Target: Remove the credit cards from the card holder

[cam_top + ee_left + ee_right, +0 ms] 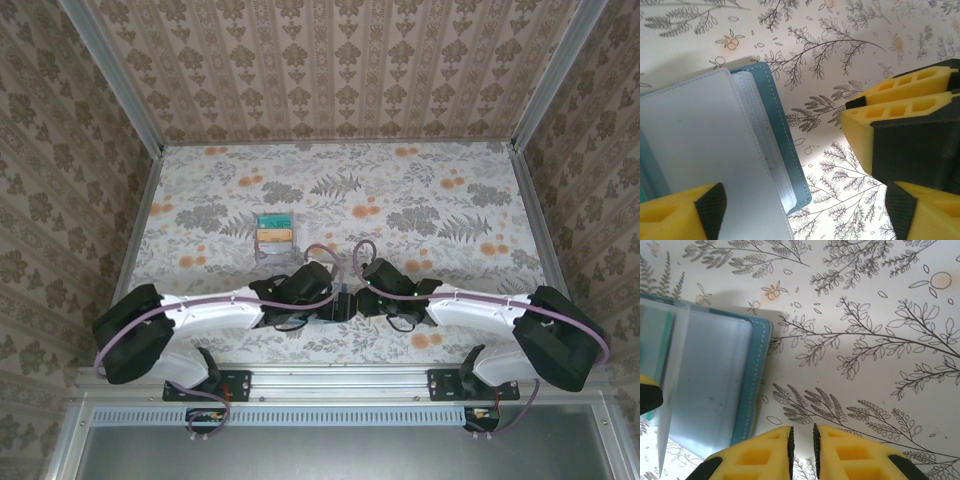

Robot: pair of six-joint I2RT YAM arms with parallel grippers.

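Observation:
The card holder (715,150) lies open on the table, pale blue-grey inside with a dark teal cover edge (790,165). My left gripper (805,215) is open wide. One finger (685,215) hovers over the holder's inner page and the other (925,210) over the table. In the right wrist view the holder (715,375) shows clear sleeves, with a teal-green strip of a card (668,340) in one of them. My right gripper (802,450) stands just right of the holder, its jaws a narrow slit apart with nothing between them. A teal-green card (272,221) and an orange-yellow card (275,237) lie farther back.
Those two cards rest in a small pale tray (257,240) behind the left gripper. Both grippers (340,298) meet nose to nose at the table's near middle, and the right gripper's yellow fingers (900,100) crowd the left wrist view. Patterned walls enclose the floral tabletop (450,210).

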